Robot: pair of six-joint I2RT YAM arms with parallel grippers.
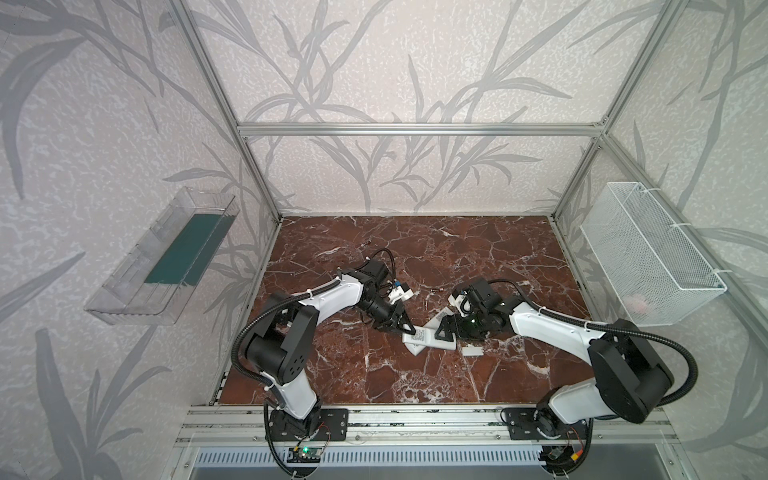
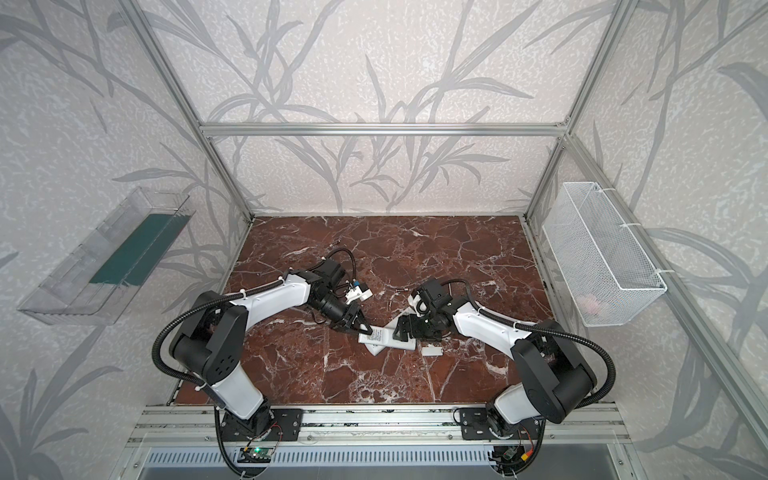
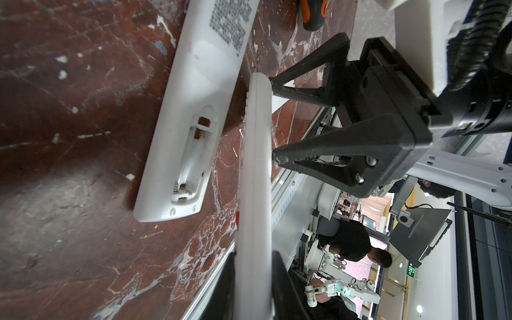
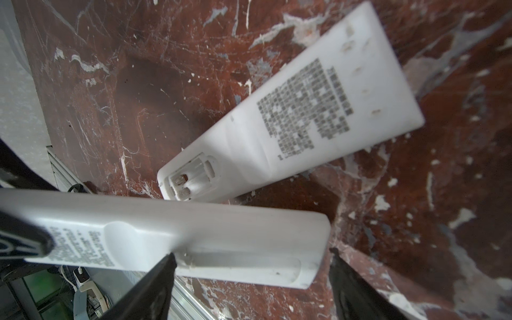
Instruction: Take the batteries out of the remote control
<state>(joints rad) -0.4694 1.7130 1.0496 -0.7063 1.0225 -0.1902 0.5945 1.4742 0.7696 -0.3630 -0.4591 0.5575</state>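
L gripper (image 3: 253, 266): clamped on long white plastic remote (image 3: 256, 180).
R gripper (image 3: 273, 120): right of it, jaws apart, tips at remote.

The table (image 1: 415, 382) is red-brown marble with thin white veins. The lying remote control (image 3: 194, 83) and the held remote control (image 3: 256, 194) are white with grey print, and the screwdriver (image 3: 313, 16) handle is orange and black.

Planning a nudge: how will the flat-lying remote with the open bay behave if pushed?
The remote looks like hard moulded plastic, so probably stiff. Its bay shows empty, so likely light. Lying flat on the polished table, it should slide, not roll.
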